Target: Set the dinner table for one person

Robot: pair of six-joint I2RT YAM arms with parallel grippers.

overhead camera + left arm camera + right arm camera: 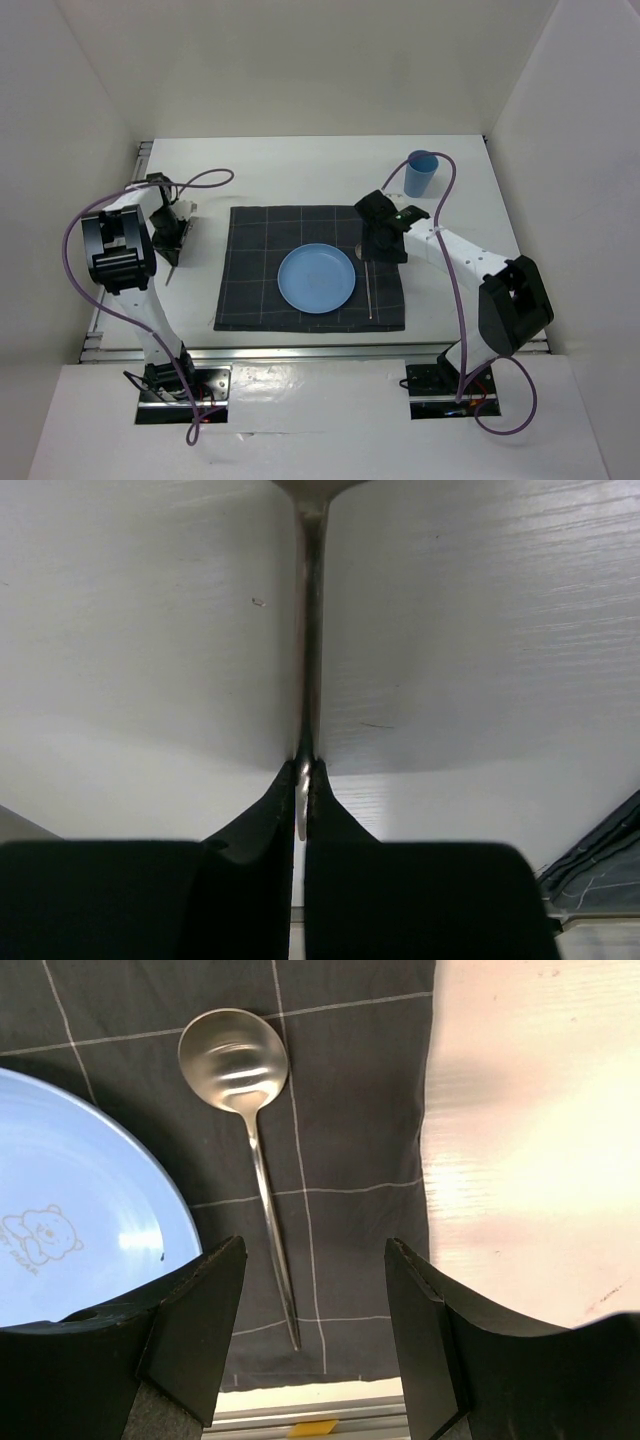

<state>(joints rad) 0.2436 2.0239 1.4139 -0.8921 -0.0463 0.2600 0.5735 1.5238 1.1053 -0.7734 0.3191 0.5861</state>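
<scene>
**A:** What has the left gripper (303,780) got?

**B:** Its black fingers (250,880) are pinched tight on the slim handle of a metal utensil (311,630). The head runs off the top of the wrist view, so I cannot tell which kind. From above, it sits at the left of the frame, just off the dark checked placemat (250,260).

**A:** And the right gripper (315,1260)?

**B:** Jaws spread wide, holding nothing. It is over a spoon (233,1060) lying on the placemat, right of the blue plate (316,279).

**A:** The dinner table (300,170)?

**B:** White, filling the middle of the overhead frame. The placemat lies at its centre, and a blue cup (421,174) stands toward the upper right.
</scene>
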